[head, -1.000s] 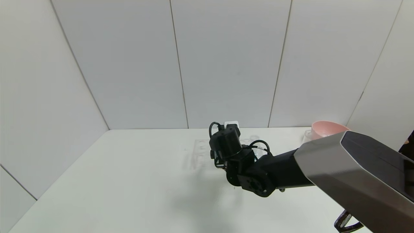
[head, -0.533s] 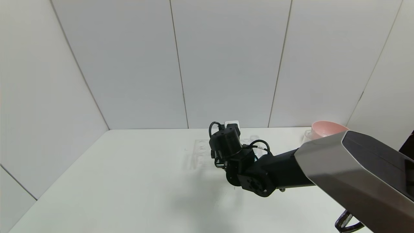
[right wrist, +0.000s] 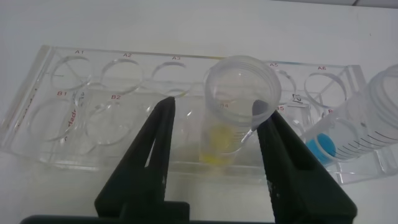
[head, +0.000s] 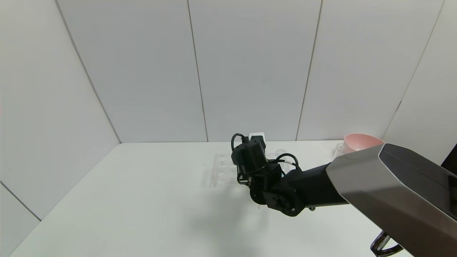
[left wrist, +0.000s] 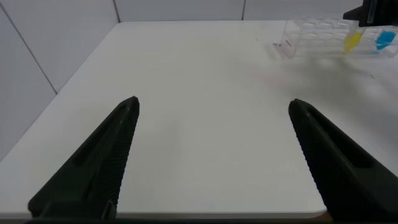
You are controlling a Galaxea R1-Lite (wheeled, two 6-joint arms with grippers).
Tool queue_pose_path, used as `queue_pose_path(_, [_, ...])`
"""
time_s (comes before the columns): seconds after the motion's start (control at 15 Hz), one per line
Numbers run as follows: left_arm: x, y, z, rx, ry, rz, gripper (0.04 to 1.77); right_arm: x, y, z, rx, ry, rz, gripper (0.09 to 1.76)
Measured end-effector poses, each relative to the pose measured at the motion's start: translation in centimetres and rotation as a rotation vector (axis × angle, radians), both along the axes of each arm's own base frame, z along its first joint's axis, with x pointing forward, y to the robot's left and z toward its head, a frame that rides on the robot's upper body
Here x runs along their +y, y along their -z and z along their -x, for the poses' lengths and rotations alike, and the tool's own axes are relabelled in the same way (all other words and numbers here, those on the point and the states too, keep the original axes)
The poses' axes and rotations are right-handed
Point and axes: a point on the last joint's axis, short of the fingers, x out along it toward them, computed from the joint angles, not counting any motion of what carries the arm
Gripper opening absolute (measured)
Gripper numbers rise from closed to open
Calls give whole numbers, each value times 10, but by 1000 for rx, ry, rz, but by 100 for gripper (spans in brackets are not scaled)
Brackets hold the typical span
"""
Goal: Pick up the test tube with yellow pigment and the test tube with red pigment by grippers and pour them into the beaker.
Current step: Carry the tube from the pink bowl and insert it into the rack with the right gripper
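While set on both sides of the test tube with yellow pigment (right wrist: 239, 93), not yet pinching it: right hand (right wrist: 217, 112) half spread, one finger at the tube's rim or very near it, the other with a clear gap to the glass. Tube upright in a hole of the clear rack (right wrist: 81, 93), yellow liquid at its bottom, nothing lifted. Just beside it in the same rack, a tube with blue liquid (right wrist: 367, 124), not part of the job. No test tube with red pigment to be seen in any view. Left hand (left wrist: 214, 109) spread wide and empty, well above the bare worktop (left wrist: 199, 74) at its near edge, well apart from the rack. At the far right corner a pink bowl (head: 358, 141); beaker not to be made out with certainty. By judgement, only at the first grasp: nothing poured, both tubes left to lift and empty.
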Motion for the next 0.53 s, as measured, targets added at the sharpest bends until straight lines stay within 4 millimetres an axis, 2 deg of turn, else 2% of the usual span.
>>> queue_pose_path(0.13, [0, 0, 0, 0, 0, 0, 172, -2, 1, -1, 1, 6, 3, 74])
queue_pose_path(0.2, [0, 0, 0, 0, 0, 0, 172, -3, 1, -2, 3, 10, 4, 49])
queue_pose_path(0.53, [0, 0, 0, 0, 0, 0, 172, -5, 1, -3, 1, 22, 6, 49])
